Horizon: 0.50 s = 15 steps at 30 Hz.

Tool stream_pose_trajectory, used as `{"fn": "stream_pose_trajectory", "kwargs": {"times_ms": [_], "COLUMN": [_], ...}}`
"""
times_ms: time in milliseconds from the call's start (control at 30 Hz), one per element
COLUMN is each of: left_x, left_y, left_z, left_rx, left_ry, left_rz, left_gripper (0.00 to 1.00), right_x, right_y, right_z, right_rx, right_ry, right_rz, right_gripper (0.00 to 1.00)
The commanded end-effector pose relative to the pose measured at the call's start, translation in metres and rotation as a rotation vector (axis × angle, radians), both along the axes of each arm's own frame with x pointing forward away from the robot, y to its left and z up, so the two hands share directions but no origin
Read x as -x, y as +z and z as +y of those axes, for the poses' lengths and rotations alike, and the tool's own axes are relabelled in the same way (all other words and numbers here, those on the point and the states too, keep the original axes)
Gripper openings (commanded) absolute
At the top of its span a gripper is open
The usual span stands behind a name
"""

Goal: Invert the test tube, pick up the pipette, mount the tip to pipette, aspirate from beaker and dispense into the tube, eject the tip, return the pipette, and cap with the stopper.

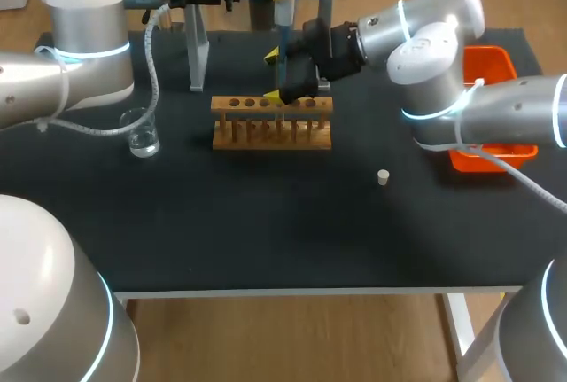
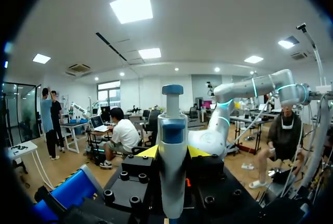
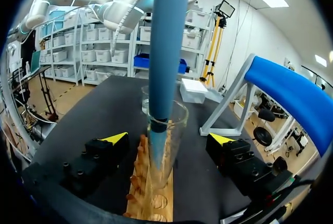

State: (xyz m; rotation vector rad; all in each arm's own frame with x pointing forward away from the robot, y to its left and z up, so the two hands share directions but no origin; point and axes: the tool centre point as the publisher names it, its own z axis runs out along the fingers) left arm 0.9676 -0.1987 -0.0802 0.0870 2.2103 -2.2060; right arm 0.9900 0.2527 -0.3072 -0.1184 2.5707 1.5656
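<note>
Pipette point(image 2: 172, 125), grasped by left gripper point(image 2: 173, 152), is emptied into tube point(image 3: 177, 125) between released right gripper point(image 3: 167, 138); ejection over three-o'clock bin point(image 1: 493, 63) is due.

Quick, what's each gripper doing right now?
Left gripper: closed, holding the pipette.
Right gripper: open, jaws either side of the test tube, not touching it.

Lab bench: wooden test-tube rack point(image 1: 271, 122), glass beaker point(image 1: 140, 131), pipette point(image 2: 172, 146) at black table point(image 1: 266, 222).
</note>
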Motion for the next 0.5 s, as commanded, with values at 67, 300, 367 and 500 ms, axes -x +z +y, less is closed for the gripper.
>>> {"fn": "stream_pose_trajectory", "kwargs": {"times_ms": [67,300,367,500], "left_x": [0.0002,0.0002,0.0002,0.0002], "left_y": [0.0009,0.0009,0.0009,0.0009], "left_z": [-0.0003,-0.0003,-0.0003,-0.0003], "left_rx": [-0.003,-0.003,-0.003,-0.003], "left_ry": [0.001,0.001,0.001,0.001], "left_rz": [0.001,0.001,0.001,0.001], "left_gripper": [0.0,0.0,0.0,0.0], "right_x": [-0.0016,-0.0016,-0.0016,-0.0016], "right_y": [-0.0025,-0.0025,-0.0025,-0.0025], "right_z": [0.0021,0.0021,0.0021,0.0021], "right_rx": [0.013,0.013,0.013,0.013], "right_ry": [0.008,0.008,0.008,0.008], "right_rz": [0.003,0.003,0.003,0.003], "right_gripper": [1.0,1.0,1.0,1.0]}}
